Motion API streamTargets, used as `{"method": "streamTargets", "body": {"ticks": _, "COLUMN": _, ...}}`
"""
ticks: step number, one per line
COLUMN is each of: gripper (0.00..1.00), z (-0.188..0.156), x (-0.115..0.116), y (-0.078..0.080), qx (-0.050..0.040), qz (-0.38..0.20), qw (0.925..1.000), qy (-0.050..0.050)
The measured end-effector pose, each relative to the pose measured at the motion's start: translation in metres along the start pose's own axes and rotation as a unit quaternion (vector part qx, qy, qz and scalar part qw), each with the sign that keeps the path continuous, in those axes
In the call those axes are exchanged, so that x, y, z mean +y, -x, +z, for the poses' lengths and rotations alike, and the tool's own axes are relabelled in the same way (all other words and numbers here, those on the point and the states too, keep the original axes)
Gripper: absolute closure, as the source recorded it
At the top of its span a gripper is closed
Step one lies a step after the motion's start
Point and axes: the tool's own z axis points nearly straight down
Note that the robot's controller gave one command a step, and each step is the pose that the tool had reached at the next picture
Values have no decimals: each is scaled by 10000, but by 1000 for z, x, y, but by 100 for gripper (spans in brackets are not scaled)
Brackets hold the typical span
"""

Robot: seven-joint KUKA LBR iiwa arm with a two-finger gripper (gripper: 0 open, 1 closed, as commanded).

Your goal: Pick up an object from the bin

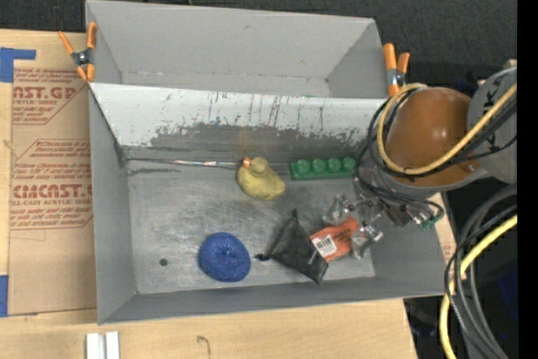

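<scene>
The gripper hangs at four o'clock in the bin, over an orange barcode-tagged item beside a black pouch; whether its grip is open, I can't tell

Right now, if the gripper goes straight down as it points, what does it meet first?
Probably the orange tagged item just under the gripper, beside the black pouch; depth is unclear, so it may already touch.

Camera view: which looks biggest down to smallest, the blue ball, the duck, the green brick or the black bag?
1. Black bag, only slightly ahead of the ball.
2. Blue ball.
3. Duck and green brick: too alike to rank; the brick is longer but thinner.
</scene>
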Motion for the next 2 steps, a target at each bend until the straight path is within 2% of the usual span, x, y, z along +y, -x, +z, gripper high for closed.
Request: {"method": "streamTargets", "body": {"ticks": 2, "gripper": 100, "z": -11, "x": 1, "y": 0, "qx": -4, "qz": -5, "qw": 10000, "qy": -2}}
